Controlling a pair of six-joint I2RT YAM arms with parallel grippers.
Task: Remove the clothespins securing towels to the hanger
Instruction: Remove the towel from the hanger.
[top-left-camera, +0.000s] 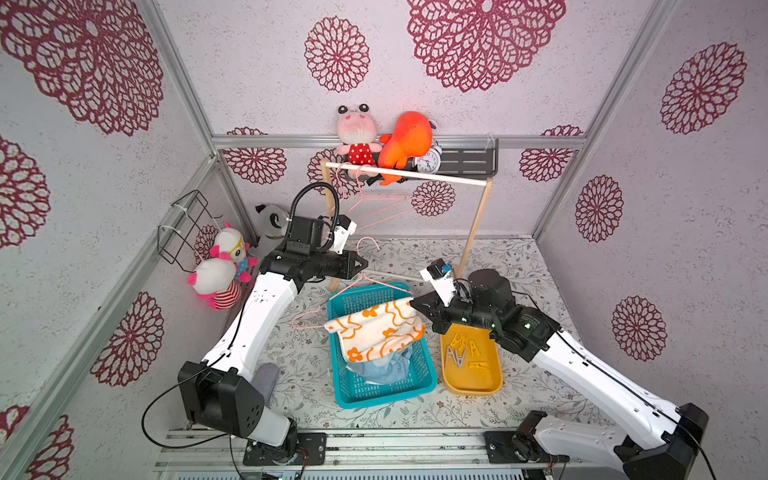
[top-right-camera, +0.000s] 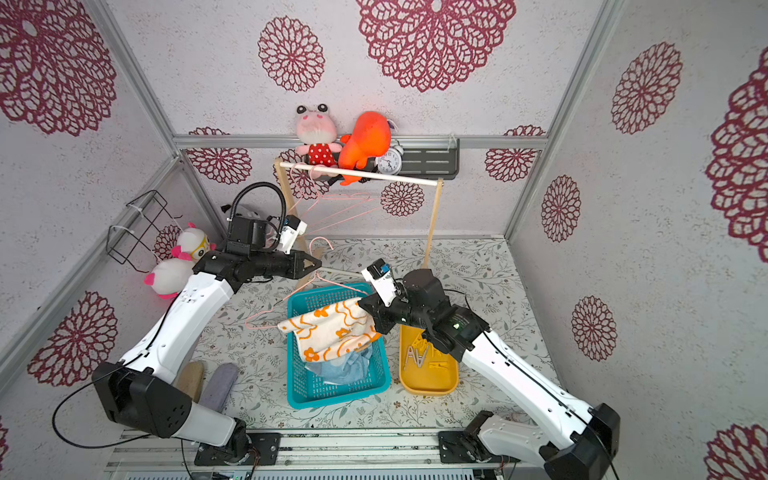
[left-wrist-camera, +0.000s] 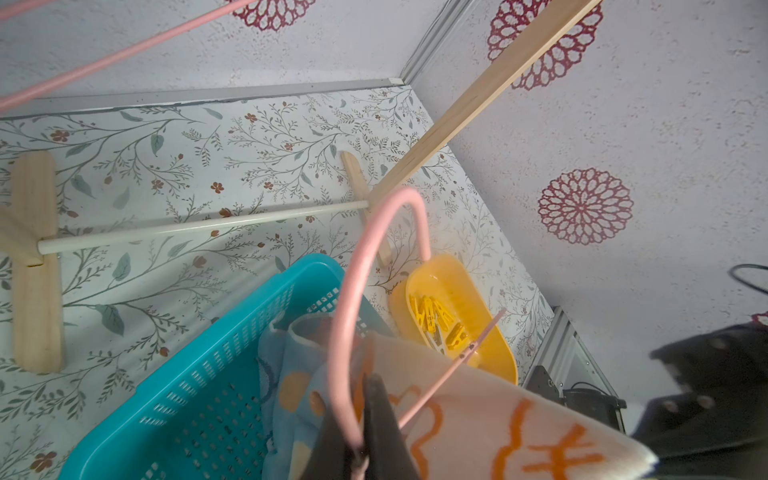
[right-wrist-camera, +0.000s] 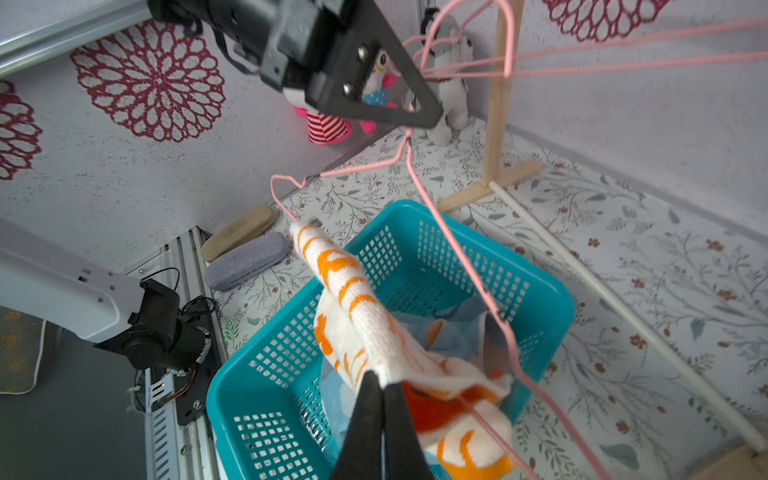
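A white towel with orange prints (top-left-camera: 374, 328) (top-right-camera: 332, 328) hangs over the bottom wire of a pink hanger (top-left-camera: 316, 309) (right-wrist-camera: 457, 257) above the teal basket (top-left-camera: 428, 374). My left gripper (top-left-camera: 365, 264) (left-wrist-camera: 361, 386) is shut on the hanger's neck, just below its hook. At the towel's right end, my right gripper (top-left-camera: 413, 305) (right-wrist-camera: 380, 384) is shut on the towel's edge. Light blue towels (top-left-camera: 386, 365) lie crumpled in the basket. Several yellow and beige clothespins (top-left-camera: 461, 349) (left-wrist-camera: 436, 320) lie in the yellow tray (top-left-camera: 492, 374).
A wooden rack with a white rail (top-left-camera: 415, 175) stands behind and carries two more pink hangers (top-left-camera: 374, 203). Plush toys (top-left-camera: 224, 270) sit at the left wall, beside a wire basket (top-left-camera: 183, 228). Two flat pads (top-right-camera: 208, 382) lie near the left arm's base.
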